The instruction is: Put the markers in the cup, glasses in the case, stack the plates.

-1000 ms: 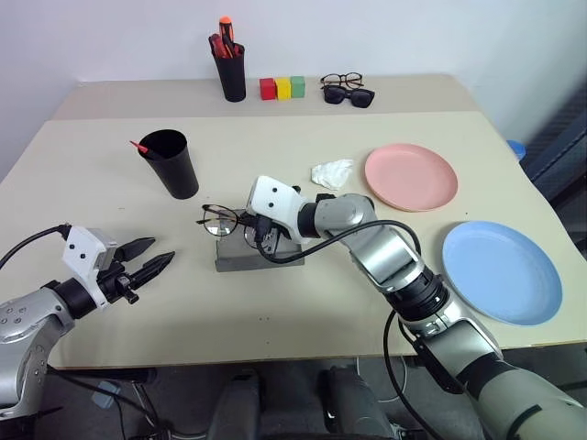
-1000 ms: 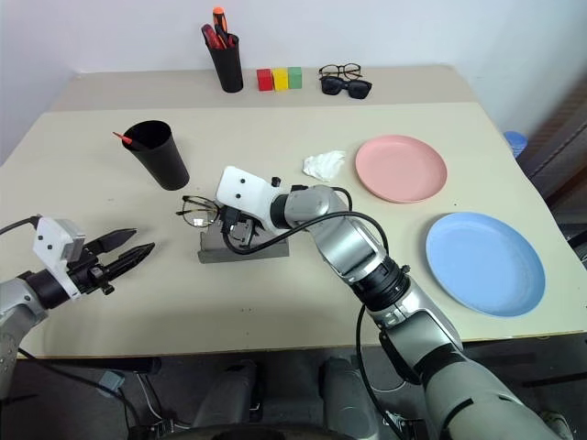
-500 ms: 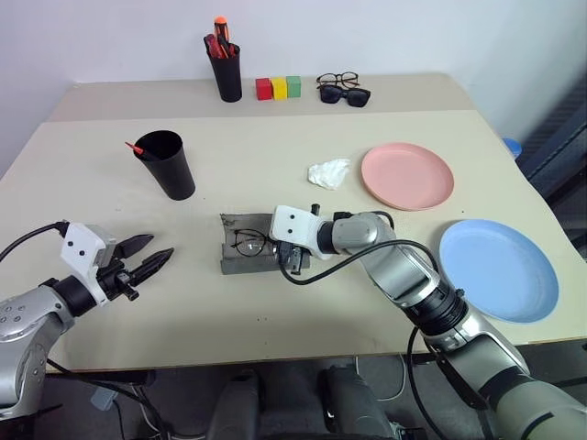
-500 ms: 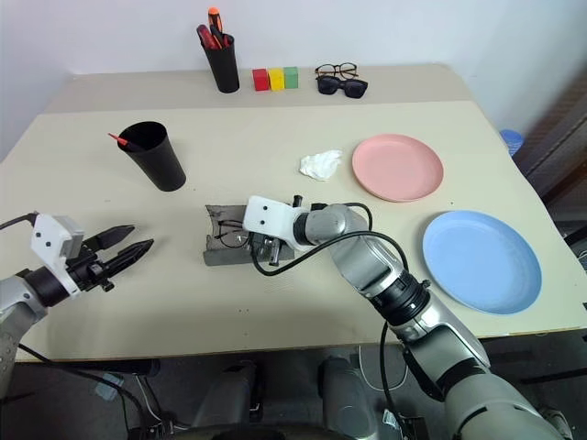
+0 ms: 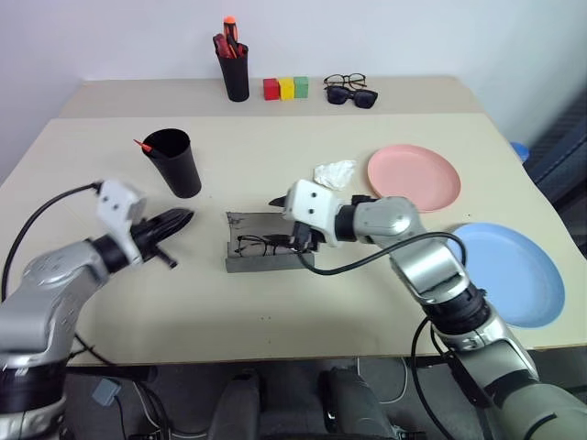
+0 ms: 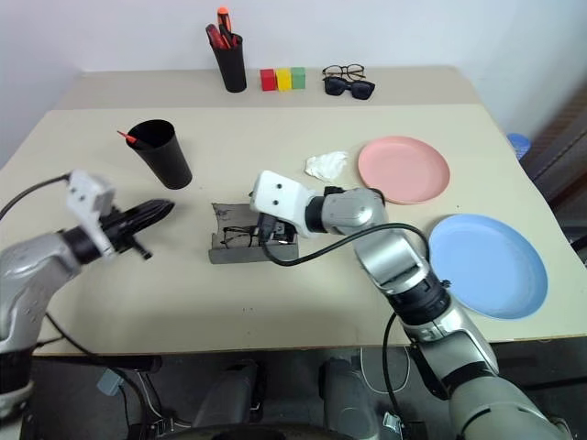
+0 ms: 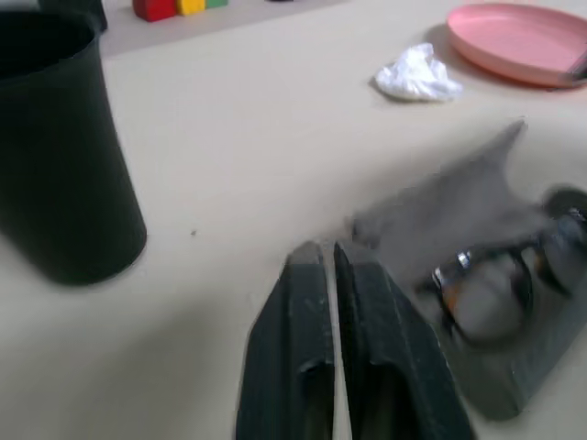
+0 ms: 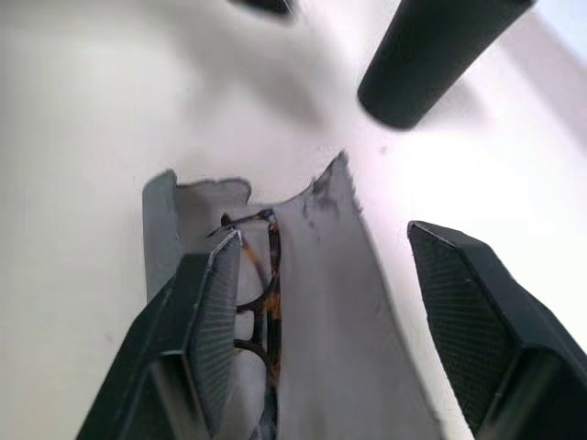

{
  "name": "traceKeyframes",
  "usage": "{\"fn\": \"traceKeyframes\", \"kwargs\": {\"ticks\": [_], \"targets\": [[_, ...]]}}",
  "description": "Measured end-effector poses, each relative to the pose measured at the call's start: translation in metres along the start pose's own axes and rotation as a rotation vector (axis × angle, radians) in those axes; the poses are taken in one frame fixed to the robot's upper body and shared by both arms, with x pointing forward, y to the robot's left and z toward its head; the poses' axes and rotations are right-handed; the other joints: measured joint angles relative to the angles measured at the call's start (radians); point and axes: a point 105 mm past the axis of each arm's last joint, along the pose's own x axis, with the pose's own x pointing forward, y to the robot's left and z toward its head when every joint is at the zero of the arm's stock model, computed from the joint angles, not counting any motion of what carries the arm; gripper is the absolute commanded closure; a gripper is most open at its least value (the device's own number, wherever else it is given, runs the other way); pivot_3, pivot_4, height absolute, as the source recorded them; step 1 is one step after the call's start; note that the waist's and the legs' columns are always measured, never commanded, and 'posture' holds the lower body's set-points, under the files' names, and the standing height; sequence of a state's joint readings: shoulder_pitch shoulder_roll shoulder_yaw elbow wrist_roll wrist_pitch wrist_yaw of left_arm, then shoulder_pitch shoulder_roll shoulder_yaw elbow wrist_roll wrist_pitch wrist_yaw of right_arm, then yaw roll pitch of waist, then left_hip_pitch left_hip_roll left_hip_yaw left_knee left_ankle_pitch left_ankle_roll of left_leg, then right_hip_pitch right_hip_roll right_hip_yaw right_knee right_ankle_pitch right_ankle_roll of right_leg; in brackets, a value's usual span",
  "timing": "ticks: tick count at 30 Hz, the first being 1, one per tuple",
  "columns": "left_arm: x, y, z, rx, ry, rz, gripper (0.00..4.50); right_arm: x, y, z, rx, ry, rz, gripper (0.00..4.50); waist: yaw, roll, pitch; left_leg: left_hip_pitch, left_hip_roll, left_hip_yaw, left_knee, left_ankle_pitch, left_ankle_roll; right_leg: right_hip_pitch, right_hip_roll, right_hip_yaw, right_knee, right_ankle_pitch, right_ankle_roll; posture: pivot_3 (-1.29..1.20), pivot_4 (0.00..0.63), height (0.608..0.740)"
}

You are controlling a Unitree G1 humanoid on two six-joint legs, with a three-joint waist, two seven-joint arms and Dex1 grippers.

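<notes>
The grey case (image 5: 266, 259) lies open mid-table with its flap up, and the wire-rimmed glasses (image 5: 261, 245) rest inside it. My right gripper (image 8: 326, 238) hovers over the case's right end, open, with nothing between its fingers. Left of the case my left gripper (image 5: 183, 218) is shut and empty, pointing toward the case. Just behind that gripper stands the black cup (image 5: 174, 163), with a red marker (image 5: 142, 145) poking out at its rim. The pink plate (image 5: 413, 177) and the blue plate (image 5: 509, 272) lie apart at the right.
A crumpled white tissue (image 5: 332, 172) lies between the case and the pink plate. Along the back edge stand a black pot of red and orange pens (image 5: 232, 69), three coloured blocks (image 5: 284, 88), and black sunglasses (image 5: 350, 92) beside another pair of spectacles.
My right gripper set the glasses into the case, opened and drew back to the right. My left gripper shut and moved up and inward toward the case.
</notes>
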State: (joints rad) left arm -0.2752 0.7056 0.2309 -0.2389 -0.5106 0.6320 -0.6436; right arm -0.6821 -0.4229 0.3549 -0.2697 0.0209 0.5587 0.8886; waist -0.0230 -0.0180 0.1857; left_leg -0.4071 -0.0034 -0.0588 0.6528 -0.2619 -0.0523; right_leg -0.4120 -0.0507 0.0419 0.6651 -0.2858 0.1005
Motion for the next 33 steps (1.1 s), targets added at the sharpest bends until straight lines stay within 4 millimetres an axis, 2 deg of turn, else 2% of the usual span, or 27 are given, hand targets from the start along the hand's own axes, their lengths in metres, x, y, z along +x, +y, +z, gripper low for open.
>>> {"fn": "traceKeyframes", "kwargs": {"ticks": [4,7,11,14,19,25,28,31,33], "targets": [[0.034,0.004,0.009,-0.039,0.007,0.043,4.49,-0.020,0.000,-0.008,0.028,0.001,-0.011,1.52,0.004,0.000,0.000,0.000,0.000,0.001,0.000,0.000,0.000,-0.001,0.001,0.001,0.000,0.000,0.000,0.00,0.150,0.740],[0.062,-0.004,0.011,-0.129,0.072,-0.004,4.49,-0.038,0.000,-0.016,0.053,0.010,-0.033,1.52,0.010,0.000,0.000,-0.001,0.000,0.001,0.000,0.000,0.000,-0.001,0.002,0.000,0.000,0.000,0.000,0.00,0.150,0.740],[0.082,-0.012,-0.006,-0.184,0.274,-0.069,4.49,-0.053,-0.001,-0.018,0.097,0.006,-0.069,1.52,-0.001,0.000,0.000,0.000,0.000,0.001,0.001,0.000,0.000,0.000,0.002,0.002,0.000,0.000,0.000,0.00,0.150,0.740],[0.086,-0.015,-0.017,-0.220,0.354,-0.109,4.49,-0.058,-0.002,-0.015,0.102,-0.004,-0.096,1.52,-0.011,0.000,0.000,0.000,0.001,0.000,0.001,0.000,0.000,-0.001,0.003,0.001,0.001,0.000,0.000,0.00,0.150,0.740],[0.080,-0.024,-0.019,-0.217,0.390,-0.207,4.49,-0.060,-0.001,-0.019,0.118,0.009,-0.129,1.52,-0.021,0.000,0.000,0.000,0.001,0.001,0.001,0.000,0.000,-0.001,0.002,0.002,0.000,0.000,0.000,0.00,0.150,0.740],[0.046,-0.051,-0.034,-0.092,0.397,-0.380,4.49,-0.059,-0.005,-0.022,0.121,0.017,-0.155,1.52,-0.019,0.000,0.000,0.000,0.002,0.001,0.000,0.000,0.000,-0.001,0.002,0.003,0.000,0.000,0.000,0.00,0.150,0.740],[0.032,-0.059,-0.034,-0.024,0.381,-0.427,4.49,-0.058,-0.008,-0.027,0.133,0.026,-0.164,1.52,-0.015,0.000,0.000,0.000,0.001,0.001,0.000,0.000,0.000,0.000,0.001,0.002,0.000,0.000,0.000,0.00,0.150,0.740],[0.020,-0.067,-0.039,0.041,0.342,-0.460,4.49,-0.056,-0.018,-0.037,0.144,0.059,-0.198,1.52,-0.014,0.000,0.000,0.000,0.001,0.002,0.000,0.000,0.000,0.000,0.001,0.003,0.000,0.000,0.000,0.00,0.150,0.740],[0.016,-0.073,-0.042,0.089,0.296,-0.470,4.49,-0.055,-0.031,-0.049,0.166,0.105,-0.257,1.52,-0.012,0.000,0.000,0.000,0.001,0.002,0.000,0.000,0.000,0.000,0.001,0.002,0.000,0.000,0.000,0.00,0.150,0.740]]}}
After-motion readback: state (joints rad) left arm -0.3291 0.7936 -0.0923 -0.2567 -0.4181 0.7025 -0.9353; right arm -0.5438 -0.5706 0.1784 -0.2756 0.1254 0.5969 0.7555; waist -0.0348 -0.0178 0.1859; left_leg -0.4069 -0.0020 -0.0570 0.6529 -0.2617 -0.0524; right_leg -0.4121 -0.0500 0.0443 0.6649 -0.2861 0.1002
